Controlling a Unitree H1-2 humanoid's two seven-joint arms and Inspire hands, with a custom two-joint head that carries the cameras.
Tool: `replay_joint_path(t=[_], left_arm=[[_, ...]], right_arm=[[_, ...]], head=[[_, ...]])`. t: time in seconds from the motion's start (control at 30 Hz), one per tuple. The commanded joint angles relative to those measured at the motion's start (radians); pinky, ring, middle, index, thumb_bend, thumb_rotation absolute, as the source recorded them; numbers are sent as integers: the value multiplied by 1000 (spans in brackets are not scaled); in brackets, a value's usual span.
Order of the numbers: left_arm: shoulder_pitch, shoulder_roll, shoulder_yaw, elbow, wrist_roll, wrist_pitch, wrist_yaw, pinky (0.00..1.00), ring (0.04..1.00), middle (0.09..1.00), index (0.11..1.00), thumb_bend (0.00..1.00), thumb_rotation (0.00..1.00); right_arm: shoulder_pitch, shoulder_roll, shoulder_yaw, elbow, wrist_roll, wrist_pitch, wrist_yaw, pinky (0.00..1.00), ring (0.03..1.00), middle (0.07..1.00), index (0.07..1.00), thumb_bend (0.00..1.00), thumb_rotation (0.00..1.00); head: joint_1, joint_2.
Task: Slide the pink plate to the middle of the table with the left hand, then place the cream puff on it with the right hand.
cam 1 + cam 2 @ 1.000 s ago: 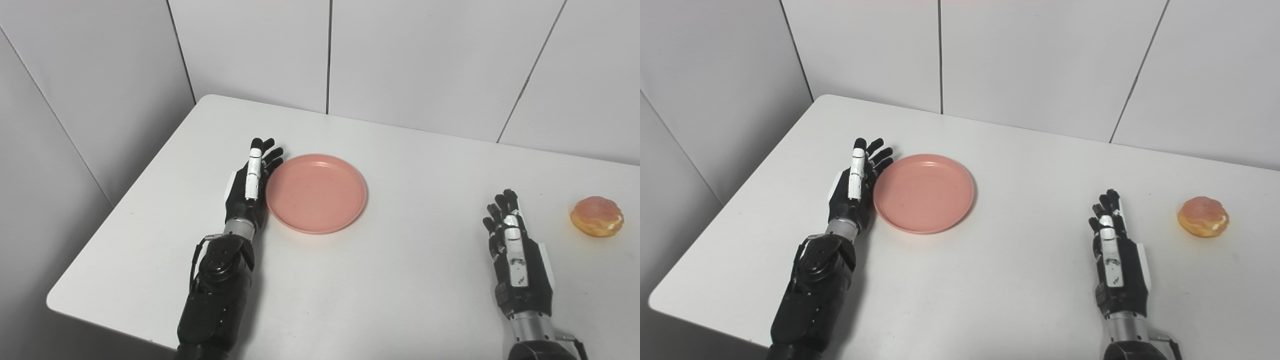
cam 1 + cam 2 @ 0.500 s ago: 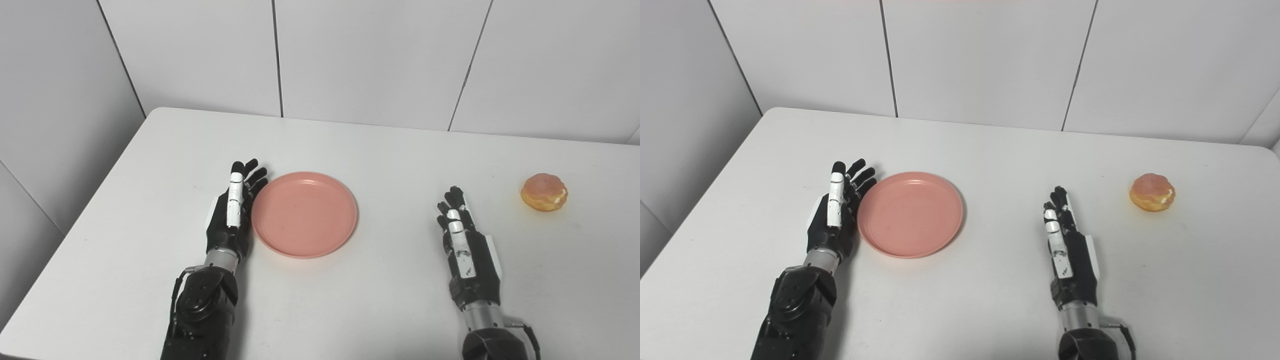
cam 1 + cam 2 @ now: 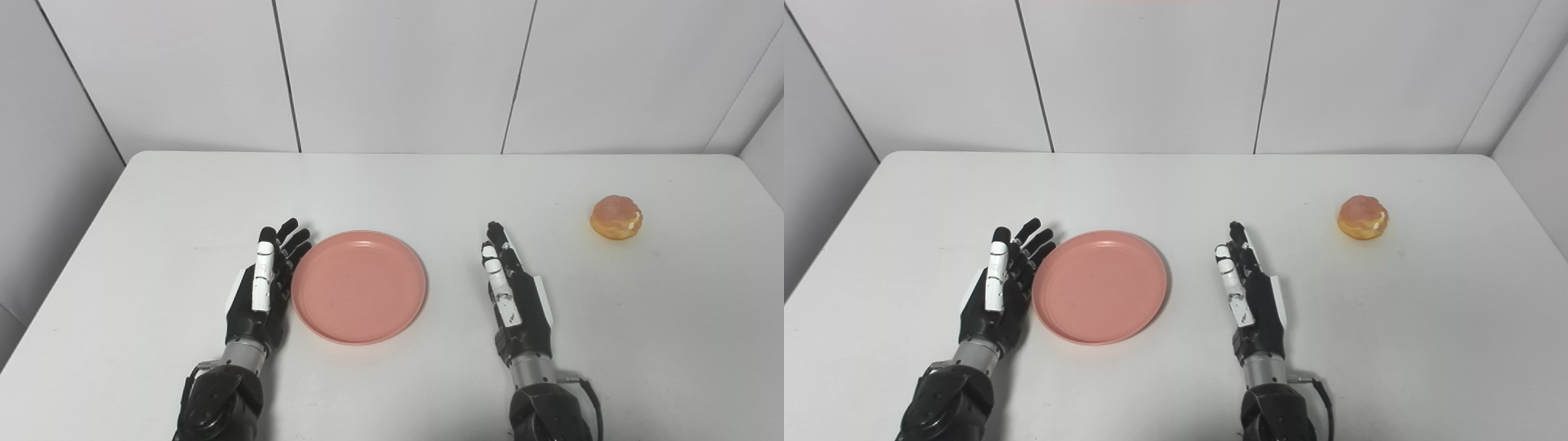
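A: What's different from a second ago?

B: The whole view has swung to the right, so the camera moved. The counter's [image 3: 429,184] right edge now shows.

A: And the things themselves?

B: The plate [image 3: 358,288] has slid away from the counter's left edge toward the middle, and the left hand [image 3: 260,300] came along at its left rim. The gap between the plate and the right hand [image 3: 517,300] has narrowed, and the plate is nearer the puff [image 3: 615,217].

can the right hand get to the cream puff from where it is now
Probably yes: the right hand is open and holds nothing, and only bare table lies between it and the cream puff.
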Motion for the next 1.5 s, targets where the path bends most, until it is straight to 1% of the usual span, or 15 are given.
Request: replay_joint_path(t=[0.0, 0.1, 0.3, 0.4, 0.5, 0.57, 0.73, 0.83, 0.93, 1.07, 1.13, 1.17, 1.3, 1.4, 1.47], left_arm=[[9, -3, -22, -9, 0, -24, -31, 916, 897, 884, 878, 682, 1000], [21, -9, -35, -19, -2, -21, -40, 916, 899, 884, 873, 674, 1000], [38, -9, -56, -26, -14, -32, -64, 926, 915, 890, 876, 659, 1000], [40, -17, -62, -9, -5, -58, -67, 922, 911, 888, 872, 648, 1000], [41, -17, -79, 13, 25, -105, -70, 900, 880, 872, 860, 663, 1000], [45, -9, -94, 13, 33, -115, -81, 900, 878, 872, 862, 667, 1000], [48, 9, -121, 3, 56, -109, -94, 959, 926, 914, 892, 678, 1000], [43, 6, -118, 32, 73, -158, -90, 974, 942, 927, 910, 667, 1000], [36, 2, -109, 72, 94, -231, -83, 986, 952, 932, 920, 665, 1000], [25, -13, -91, 124, 108, -315, -67, 1000, 955, 939, 932, 640, 1000], [20, -25, -78, 141, 117, -335, -47, 973, 944, 938, 923, 627, 1000], [18, -28, -75, 147, 122, -342, -41, 968, 946, 941, 926, 624, 1000], [16, -33, -72, 140, 146, -331, -24, 979, 960, 953, 935, 618, 1000], [15, -32, -72, 138, 152, -334, -22, 997, 979, 972, 951, 619, 1000], [15, -29, -74, 129, 157, -306, -19, 1000, 989, 984, 966, 609, 1000]], right_arm=[[-21, 10, 13, -10, 3, 18, 15, 1000, 998, 986, 955, 634, 793], [-24, 12, 13, -11, 3, 24, 8, 1000, 1000, 991, 958, 663, 779], [-31, 8, 19, 3, 3, 3, 15, 1000, 1000, 1000, 970, 626, 808], [-35, 0, 20, 13, 5, 1, 22, 1000, 1000, 1000, 981, 627, 836], [-35, 3, 16, 19, 8, -3, 16, 1000, 998, 998, 966, 633, 807], [-34, 5, 15, 19, 10, -2, 14, 1000, 996, 997, 962, 635, 800], [-34, 0, 20, 20, 1, -1, 15, 1000, 1000, 994, 964, 659, 798], [-36, 4, 17, 23, 7, -1, 14, 1000, 1000, 999, 969, 656, 796], [-42, 3, 10, 32, 1, -14, 4, 1000, 999, 995, 966, 670, 794], [-54, -8, 3, 38, -11, -27, -3, 1000, 994, 979, 949, 630, 794], [-67, -31, 8, 44, -27, -49, 10, 1000, 999, 989, 972, 586, 883], [-73, -42, 9, 47, -32, -60, 15, 1000, 1000, 996, 985, 606, 909], [-93, -69, 4, 42, -62, -73, 5, 1000, 1000, 988, 979, 666, 901], [-110, -93, 7, 51, -110, -105, -15, 1000, 999, 988, 985, 673, 924], [-127, -123, 11, 61, -158, -104, -28, 1000, 997, 992, 988, 717, 931]], head=[[-1, 2], [-1, 2], [-9, 3], [-6, -1], [-5, -3], [-5, -3], [-7, -6], [-8, -6], [-6, -8], [-1, -9], [1, -9], [3, -8], [3, -4], [3, -2], [3, -6]])
